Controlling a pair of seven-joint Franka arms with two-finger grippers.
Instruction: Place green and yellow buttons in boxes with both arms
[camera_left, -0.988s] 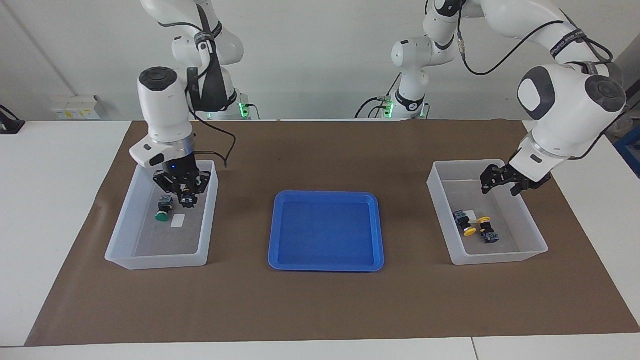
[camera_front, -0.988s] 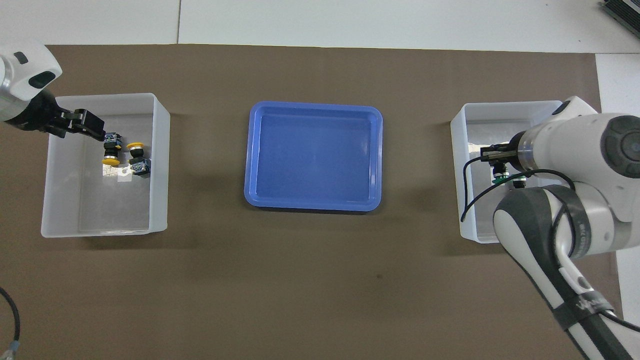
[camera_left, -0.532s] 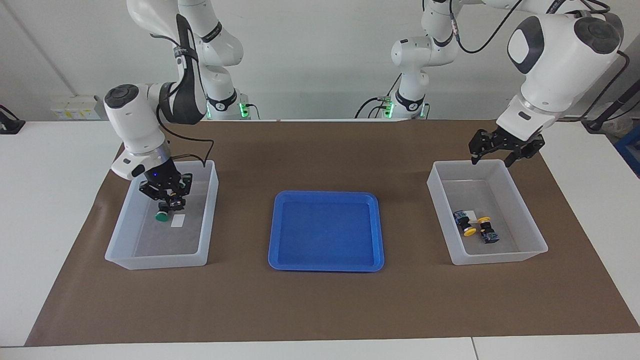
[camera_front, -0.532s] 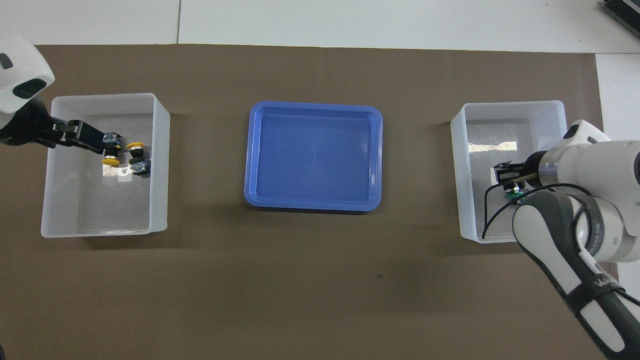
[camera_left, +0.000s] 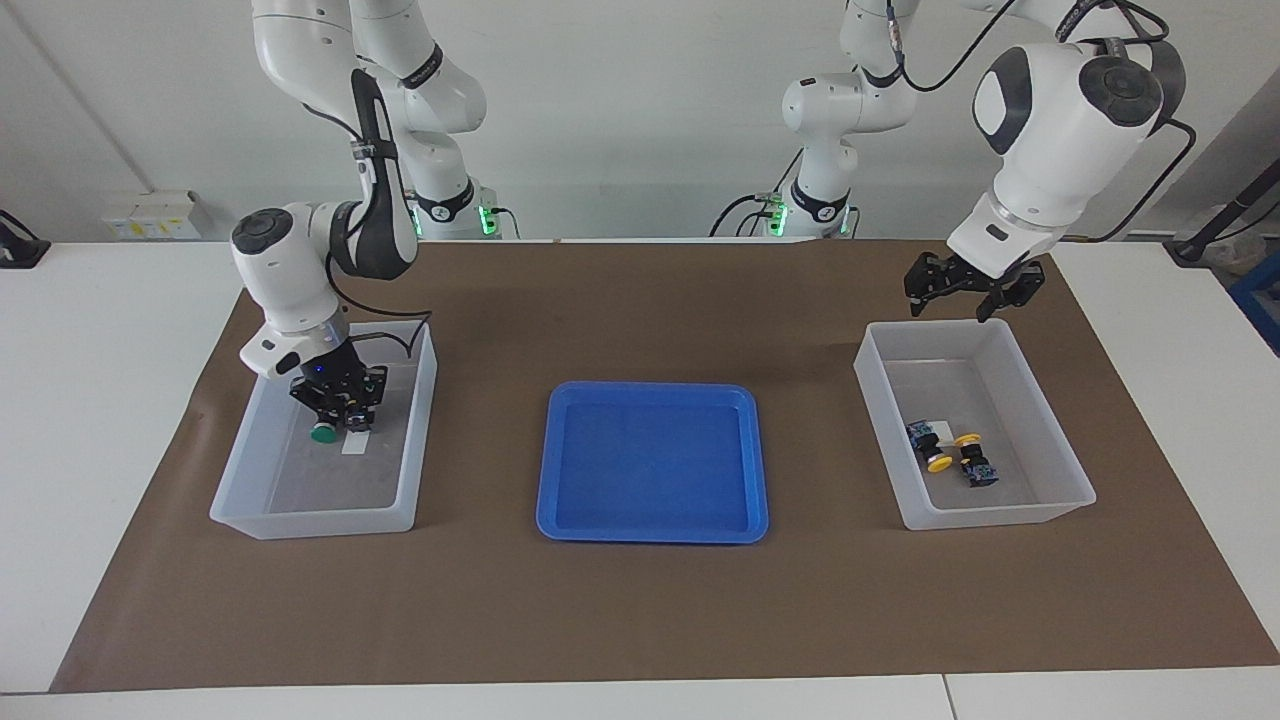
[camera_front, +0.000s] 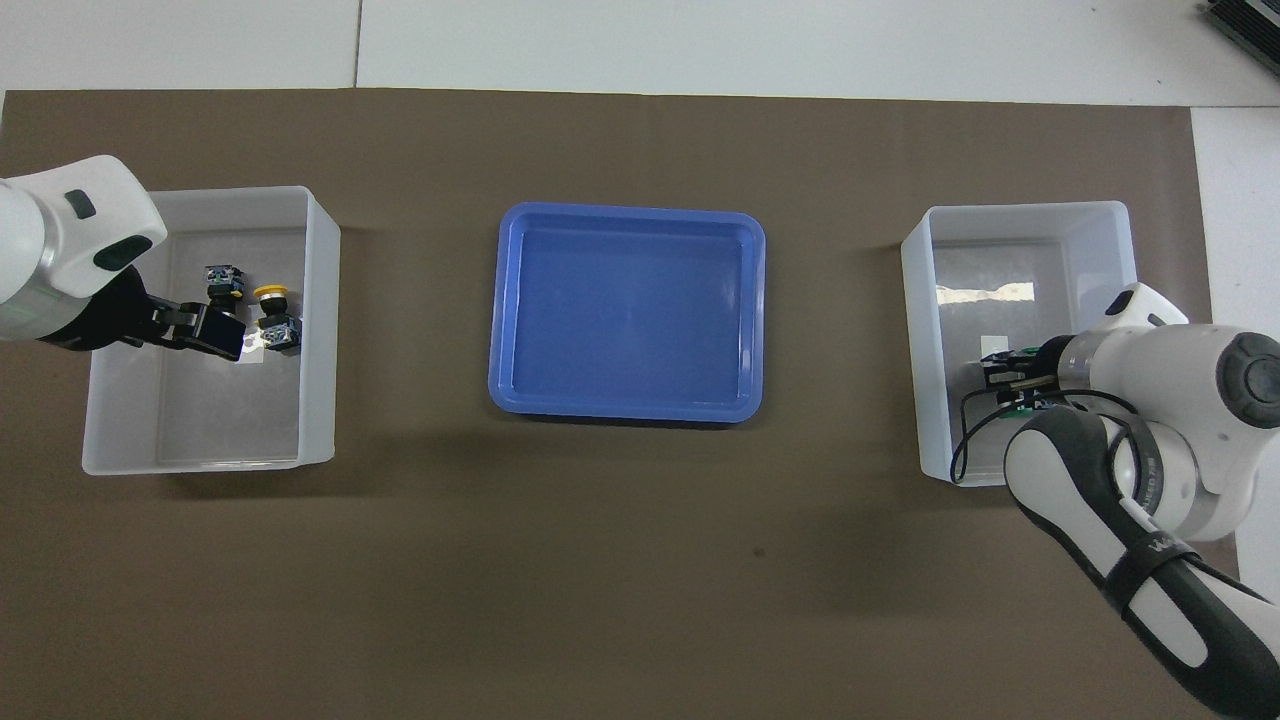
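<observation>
Plainly, the buttons looked like light, rigid little parts: hard plastic bodies with smooth round caps, likely to roll or skid if nudged, and probably best pinched across the squarish black body rather than the cap. The two yellow buttons (camera_left: 950, 455) lay side by side on the floor of the clear box (camera_left: 1040, 505) at the left arm's end of the table, with the left gripper (camera_left: 958, 292) raised over the inside of that box, its fingers spread and holding nothing. In the other clear box (camera_left: 250, 520), at the right arm's end, a green button (camera_left: 322, 432) lay on the floor, and the right gripper (camera_left: 340, 400) sat low inside, fingers pressed in on a second black-bodied button whose cap I could not make out. The blue tray (camera_left: 652, 530) stood between the two boxes with no button in it.
</observation>
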